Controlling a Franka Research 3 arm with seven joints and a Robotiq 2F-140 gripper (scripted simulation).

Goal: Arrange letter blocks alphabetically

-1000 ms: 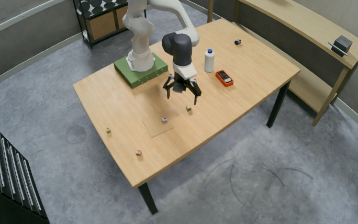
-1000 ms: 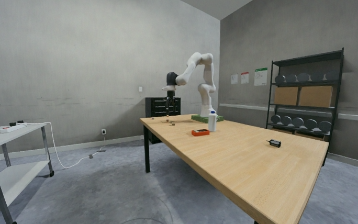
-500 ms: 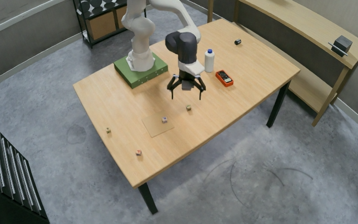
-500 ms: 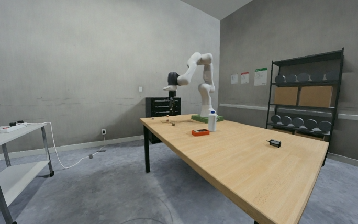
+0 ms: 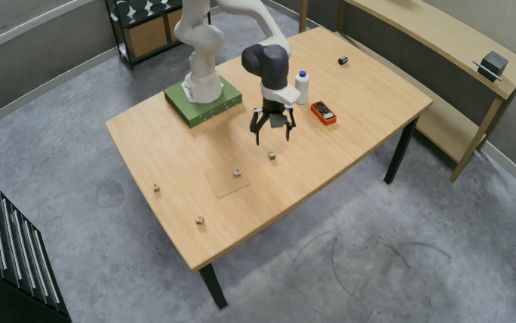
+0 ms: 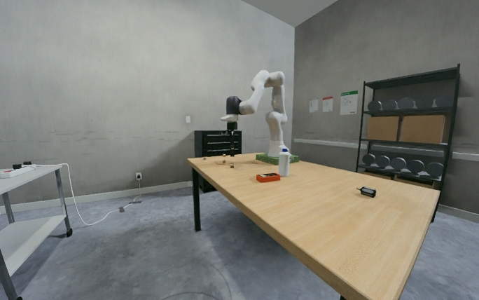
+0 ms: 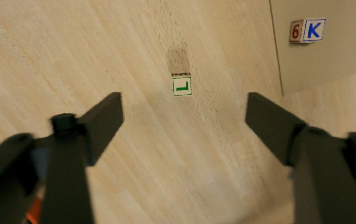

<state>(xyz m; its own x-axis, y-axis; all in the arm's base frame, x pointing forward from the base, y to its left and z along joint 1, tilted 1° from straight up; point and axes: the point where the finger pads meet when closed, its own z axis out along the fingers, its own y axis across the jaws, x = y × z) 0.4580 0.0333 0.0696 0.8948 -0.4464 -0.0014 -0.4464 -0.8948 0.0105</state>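
Hand (image 5: 272, 142) (image 6: 232, 155) (image 7: 184, 106) is hovering partly open, nothing gripped, probably lining up on the L block (image 5: 271, 155) (image 6: 232, 166) (image 7: 182, 86). K block (image 5: 237, 173) (image 6: 223, 161) (image 7: 313, 30) is sitting on the mat (image 5: 224, 185) (image 7: 320, 65), presumably anchoring the row.

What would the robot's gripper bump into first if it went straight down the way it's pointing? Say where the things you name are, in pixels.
Probably the green L block (image 5: 271, 155) (image 6: 232, 166) (image 7: 182, 86) or the bare tabletop (image 5: 342, 125) (image 6: 317, 208) (image 7: 150, 165) close beside it; the gripper's (image 5: 272, 141) (image 6: 232, 155) (image 7: 184, 107) exact height is hard to tell.
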